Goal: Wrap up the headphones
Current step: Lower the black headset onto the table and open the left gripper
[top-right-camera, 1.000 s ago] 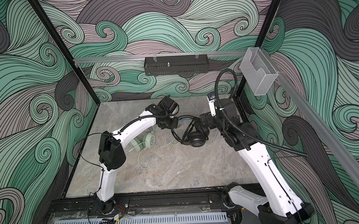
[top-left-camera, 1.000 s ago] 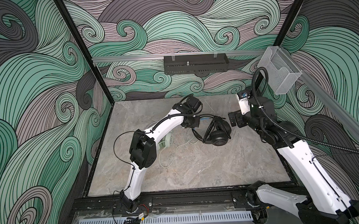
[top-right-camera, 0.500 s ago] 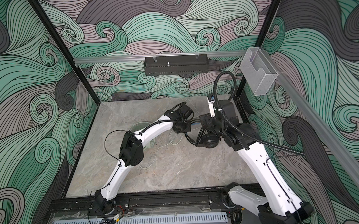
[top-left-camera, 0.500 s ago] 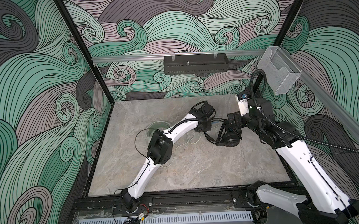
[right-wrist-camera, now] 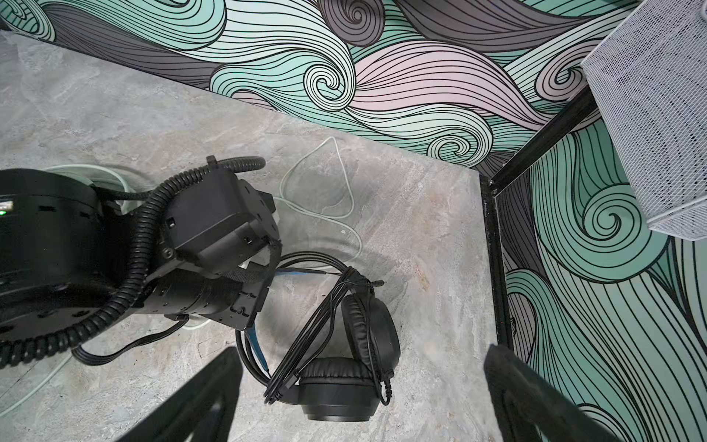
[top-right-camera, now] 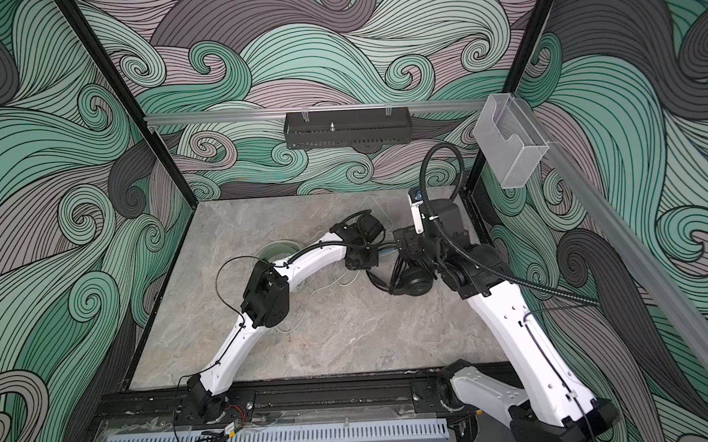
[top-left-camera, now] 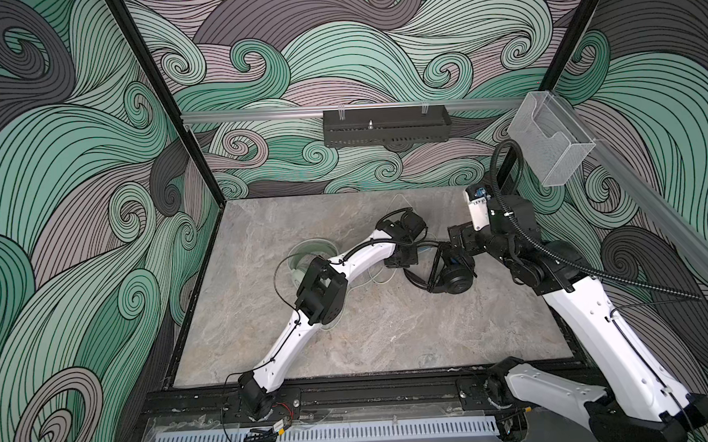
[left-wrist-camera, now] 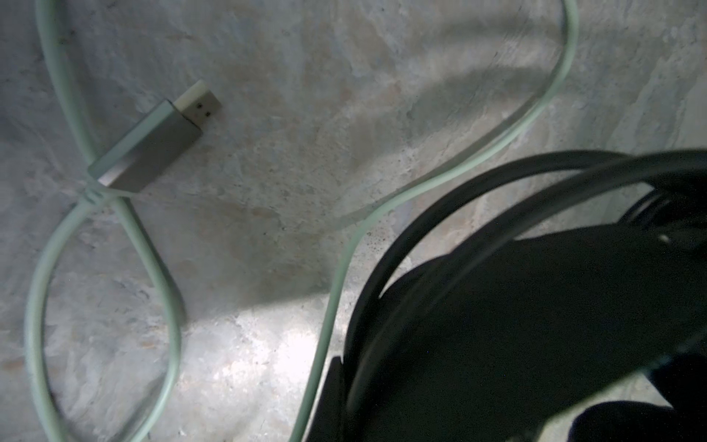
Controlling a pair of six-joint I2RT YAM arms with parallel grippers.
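Just right of the frame's centre, the left arm [top-left-camera: 362,255] stretches low over the desk [top-left-camera: 391,336], left fingers [top-left-camera: 404,264] closed beside the black headphones [top-left-camera: 455,281]; right fingers [right-wrist-camera: 206,386] hang spread wide above them.

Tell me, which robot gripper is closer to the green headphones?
Left. In both top views the left gripper is to the right of the green headphones, fairly close. The right gripper is farther right, jaws open over the black headphones.
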